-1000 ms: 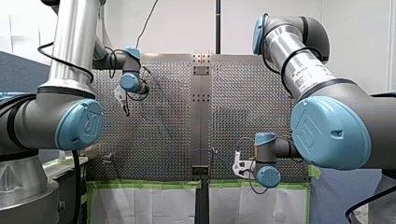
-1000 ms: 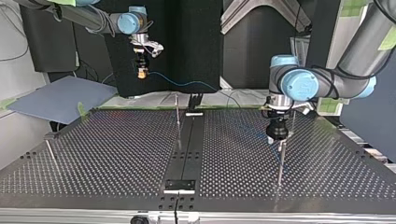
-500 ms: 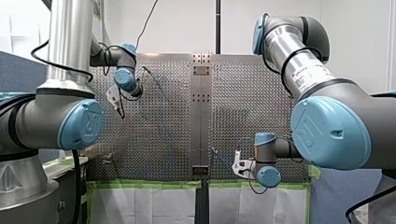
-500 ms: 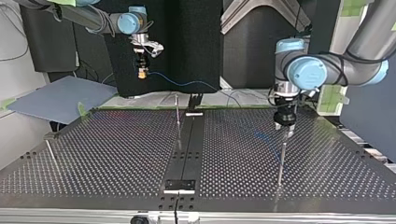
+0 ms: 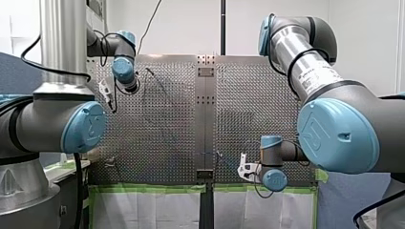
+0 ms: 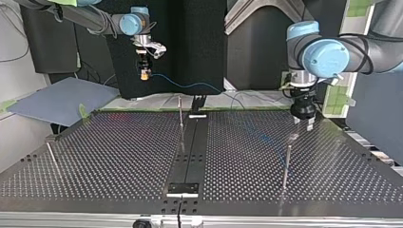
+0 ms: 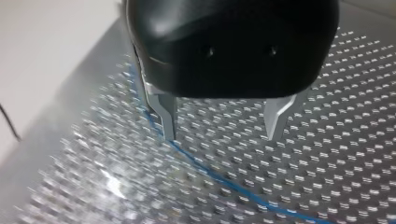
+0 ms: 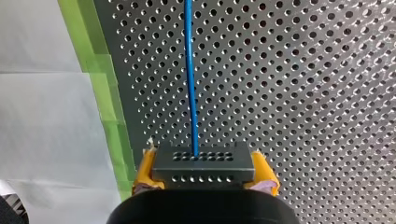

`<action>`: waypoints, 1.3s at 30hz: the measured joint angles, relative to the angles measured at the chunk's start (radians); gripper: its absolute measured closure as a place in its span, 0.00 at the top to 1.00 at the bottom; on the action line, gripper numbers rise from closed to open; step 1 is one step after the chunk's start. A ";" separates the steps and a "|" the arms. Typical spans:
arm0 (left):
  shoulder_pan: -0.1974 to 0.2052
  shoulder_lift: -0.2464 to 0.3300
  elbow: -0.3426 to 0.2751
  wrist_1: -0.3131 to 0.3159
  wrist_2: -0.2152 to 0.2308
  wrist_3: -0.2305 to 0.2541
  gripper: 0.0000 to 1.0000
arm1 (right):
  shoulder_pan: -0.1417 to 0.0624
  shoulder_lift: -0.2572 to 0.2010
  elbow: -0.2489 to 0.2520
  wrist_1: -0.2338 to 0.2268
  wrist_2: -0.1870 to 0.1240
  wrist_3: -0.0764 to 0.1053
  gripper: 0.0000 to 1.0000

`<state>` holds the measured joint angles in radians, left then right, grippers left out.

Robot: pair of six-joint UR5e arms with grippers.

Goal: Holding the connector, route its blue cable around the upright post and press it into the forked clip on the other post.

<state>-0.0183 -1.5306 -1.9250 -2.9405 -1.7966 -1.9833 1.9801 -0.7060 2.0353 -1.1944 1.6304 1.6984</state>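
My right gripper is shut, its yellow pads clamped on a dark perforated connector. A blue cable runs straight ahead from the connector over the perforated plate. In the top view my right gripper hangs high at the back left, and the cable sags toward the table's right half. My left gripper hovers open above and behind a thin upright post. Its metal fingers hold nothing. The cable lies on the plate below them.
A second thin post stands by the central black rail, and a third post at the top view's left. A blue-grey sheet lies beyond the table's back left corner. Green tape lines the plate's edge.
My left gripper has lifted off the right-hand post and drifted toward the top view's right and back. My right gripper with the connector has stayed put.
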 joint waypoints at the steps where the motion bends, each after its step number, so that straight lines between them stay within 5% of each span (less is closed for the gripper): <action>1: 0.000 0.010 0.010 -0.011 -0.002 0.008 0.94 | 0.000 0.000 -0.001 0.002 0.000 0.000 0.00; 12: 0.002 0.111 0.110 -0.112 -0.007 0.052 0.94 | 0.000 -0.001 -0.013 0.028 0.000 0.008 0.00; 25: -0.018 0.229 0.230 -0.231 0.061 0.079 0.94 | 0.005 -0.001 -0.018 0.043 0.003 0.012 0.00; 39: -0.071 0.205 0.356 -0.357 0.154 0.095 0.94 | 0.006 -0.001 -0.017 0.055 0.004 0.012 0.00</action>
<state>-0.0892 -1.3252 -1.5690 -3.2979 -1.6422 -1.8885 1.9857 -0.7073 2.0178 -1.1390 1.6343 1.7102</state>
